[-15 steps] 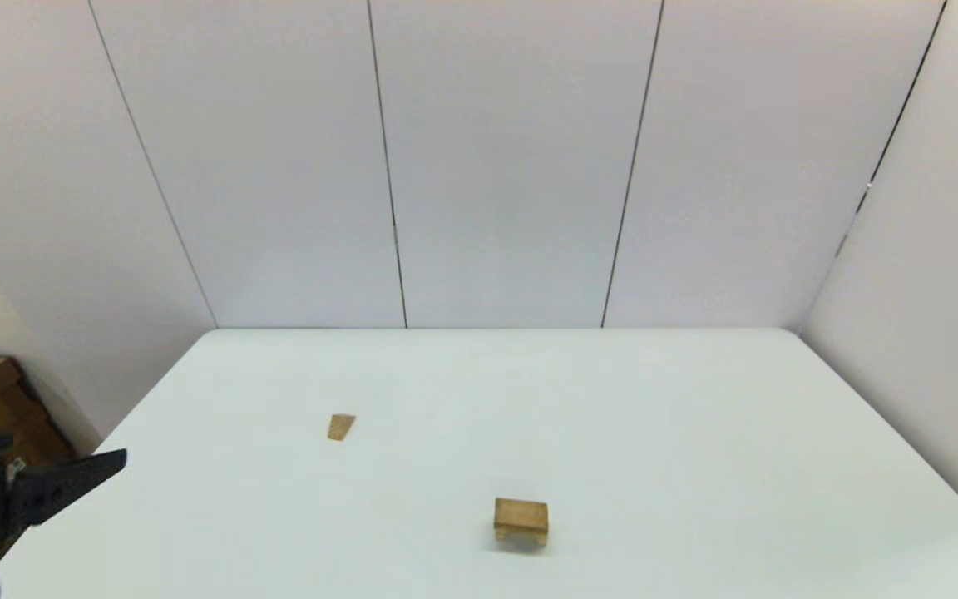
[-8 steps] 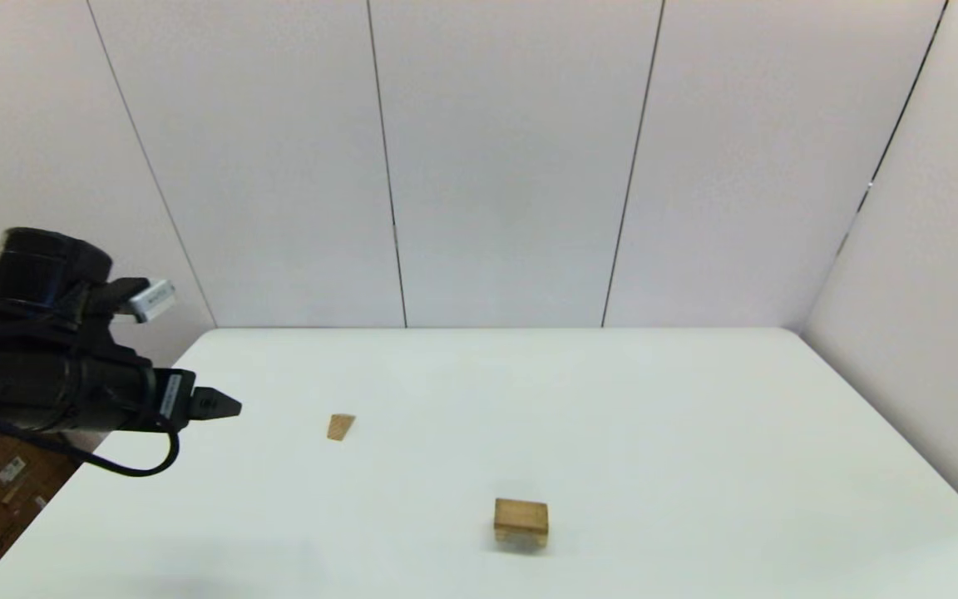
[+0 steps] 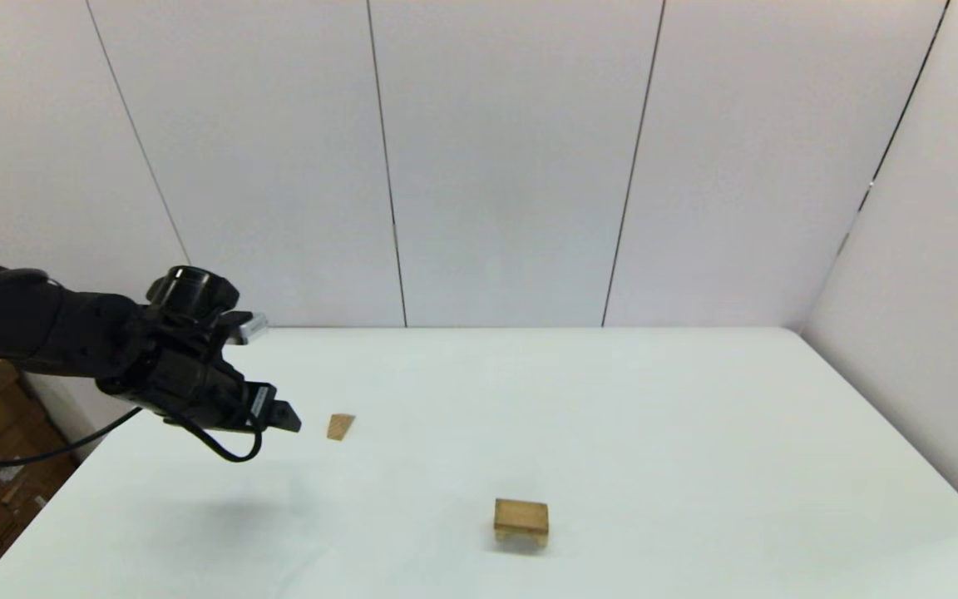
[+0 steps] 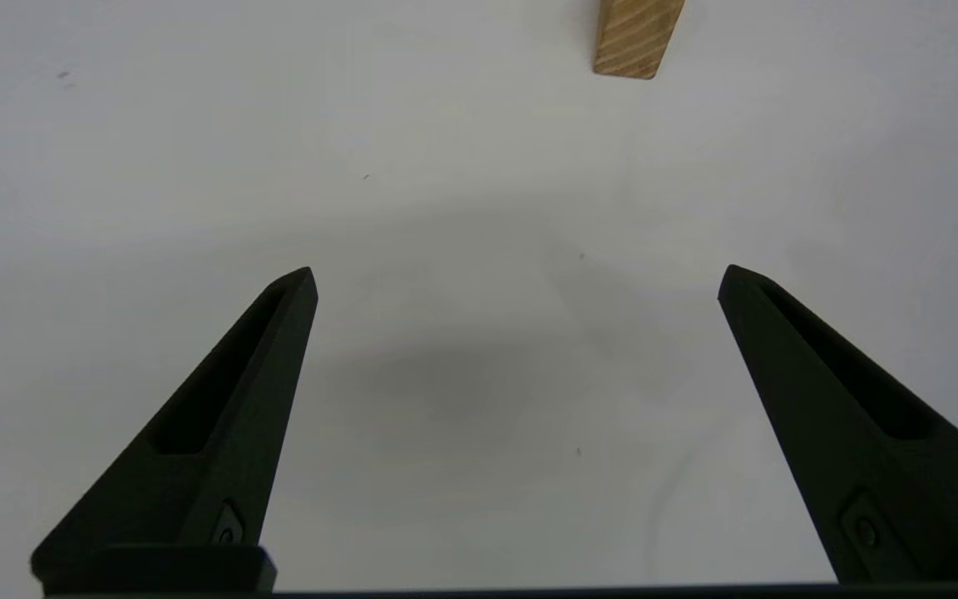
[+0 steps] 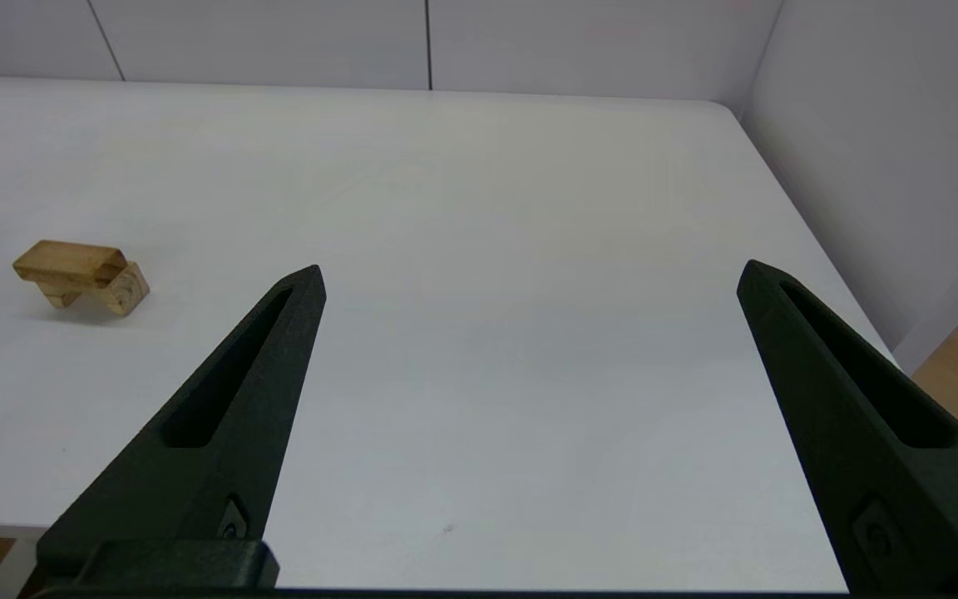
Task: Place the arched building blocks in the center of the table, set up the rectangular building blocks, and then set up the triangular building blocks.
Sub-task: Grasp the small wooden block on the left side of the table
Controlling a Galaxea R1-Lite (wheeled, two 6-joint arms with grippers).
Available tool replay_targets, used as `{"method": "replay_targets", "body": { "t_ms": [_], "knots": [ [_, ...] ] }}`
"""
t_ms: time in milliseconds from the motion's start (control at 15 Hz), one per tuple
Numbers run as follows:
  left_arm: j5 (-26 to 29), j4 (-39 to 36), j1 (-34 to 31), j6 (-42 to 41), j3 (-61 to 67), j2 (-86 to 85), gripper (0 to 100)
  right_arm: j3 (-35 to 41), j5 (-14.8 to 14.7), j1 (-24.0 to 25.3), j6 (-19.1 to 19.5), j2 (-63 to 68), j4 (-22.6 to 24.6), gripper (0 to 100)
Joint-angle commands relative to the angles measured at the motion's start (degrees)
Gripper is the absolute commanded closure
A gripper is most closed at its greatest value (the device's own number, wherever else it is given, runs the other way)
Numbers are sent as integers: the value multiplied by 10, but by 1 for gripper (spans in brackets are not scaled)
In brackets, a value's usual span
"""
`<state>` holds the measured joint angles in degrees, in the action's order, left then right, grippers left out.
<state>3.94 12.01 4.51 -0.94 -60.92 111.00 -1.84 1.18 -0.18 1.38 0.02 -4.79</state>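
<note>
White table (image 3: pixel 654 433) before grey wall panels (image 3: pixel 512 166); left claw (image 3: pixel 289 423) spread wide.

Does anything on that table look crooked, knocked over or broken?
Nothing stands out. The rectangular slab lies flat on the arched block, overhanging it a little on one side, and the small triangular wedge lies apart on the white table, ahead of the open left gripper.

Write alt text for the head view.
The left gripper hovers over the white table, just short of the small triangular wooden block. Nearer the robot, a flat rectangular block lies on the arched block, and the right arm is out of view.
</note>
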Motion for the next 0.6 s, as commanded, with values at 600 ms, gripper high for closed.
{"method": "replay_targets", "body": {
  "t_ms": [600],
  "knots": [
    [0, 0, 38, 9, -119, 156, 0, 0, 0, -1, 0, -1, 0, 0]
  ]
}}
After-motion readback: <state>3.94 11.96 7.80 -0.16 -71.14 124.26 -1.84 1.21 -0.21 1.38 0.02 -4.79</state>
